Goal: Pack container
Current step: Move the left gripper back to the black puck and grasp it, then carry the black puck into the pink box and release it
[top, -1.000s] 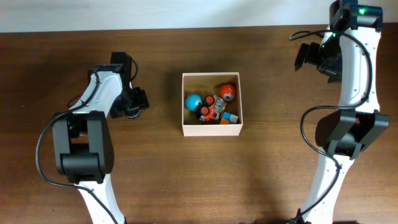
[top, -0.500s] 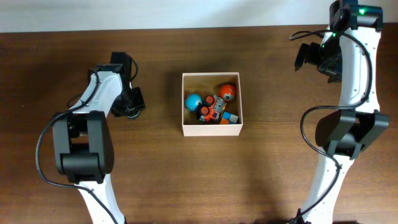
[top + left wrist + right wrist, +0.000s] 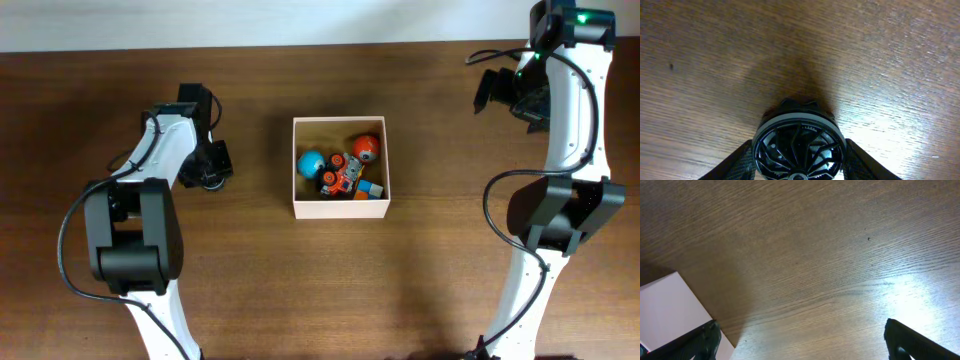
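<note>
Packing looks well along but unfinished. The container [image 3: 340, 208] sits open near the middle of the tabletop [image 3: 420, 290], a little toward the far edge. Inside it lie a blue ball [image 3: 311, 161], an orange ball [image 3: 366, 148], an orange toy vehicle [image 3: 342, 176] and a small blue block [image 3: 373, 188], spread from its left wall to its right wall, with room to spare on the bare cardboard.

One item is outside: a black wheel [image 3: 799, 145], round with spokes and a grey rim, resting on the tabletop between the container and the left edge. The left pincer [image 3: 210, 172] is down on it, its fingers [image 3: 742, 156] pressed against both flanks, so it appears clamped and ready to lift.

The right pincer [image 3: 801, 330] hangs with its jaws wide apart and nothing between them, over bare wood toward the far right corner.

What probably remains is to carry the wheel across and drop it in; no other loose item shows.
</note>
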Available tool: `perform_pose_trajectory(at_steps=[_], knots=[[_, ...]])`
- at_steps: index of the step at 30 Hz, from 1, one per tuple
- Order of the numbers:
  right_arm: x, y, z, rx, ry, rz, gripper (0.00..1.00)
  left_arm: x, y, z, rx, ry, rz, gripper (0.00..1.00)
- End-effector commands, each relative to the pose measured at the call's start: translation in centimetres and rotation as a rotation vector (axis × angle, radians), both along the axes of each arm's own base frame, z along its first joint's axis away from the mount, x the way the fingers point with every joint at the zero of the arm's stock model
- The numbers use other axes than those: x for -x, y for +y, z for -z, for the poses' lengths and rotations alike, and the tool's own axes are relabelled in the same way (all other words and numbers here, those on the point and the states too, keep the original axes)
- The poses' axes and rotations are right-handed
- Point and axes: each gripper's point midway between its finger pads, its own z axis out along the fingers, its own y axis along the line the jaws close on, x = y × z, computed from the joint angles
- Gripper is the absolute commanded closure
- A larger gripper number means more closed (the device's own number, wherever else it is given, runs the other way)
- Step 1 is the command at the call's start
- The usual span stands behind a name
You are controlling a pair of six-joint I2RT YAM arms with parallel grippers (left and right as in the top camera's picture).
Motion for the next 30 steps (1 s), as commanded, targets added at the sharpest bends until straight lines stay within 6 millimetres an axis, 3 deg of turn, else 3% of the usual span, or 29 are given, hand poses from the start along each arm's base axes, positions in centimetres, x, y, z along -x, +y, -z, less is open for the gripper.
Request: perform_pose_trajectory(at_steps=[1,6,11,16,23,30], knots=[[0.1,0.1,-0.3,-0.005,-0.004,0.009,0.01,-0.2,0.3,-0.5,-0.004,0.006,0.010,0.53],[0.1,0.1,-0.3,-0.005,-0.004,0.009,0.01,-1.4,-0.4,-3.6,-0.001,-0.013,0.036,0.53],[0.1,0.1,-0.3,-0.005,-0.004,0.009,0.01,-2.6,-2.7,-7.7,0.001,-0.059,0.098,0.54],[0.1,0.1,-0.3,-0.005,-0.004,0.009,0.01,-2.9,-6.9,-11.2,0.008,-0.100,0.191,0.54],[0.1,0.1,-0.3,-0.005,-0.004,0.009,0.01,-1.5,-15.9,-15.2,0.074,-0.163,0.414,0.53],[0.1,0.1,-0.3,-0.005,-0.004,0.009,0.01,0.7,-21.4,-15.6,0.087,-0.174,0.547,0.53]])
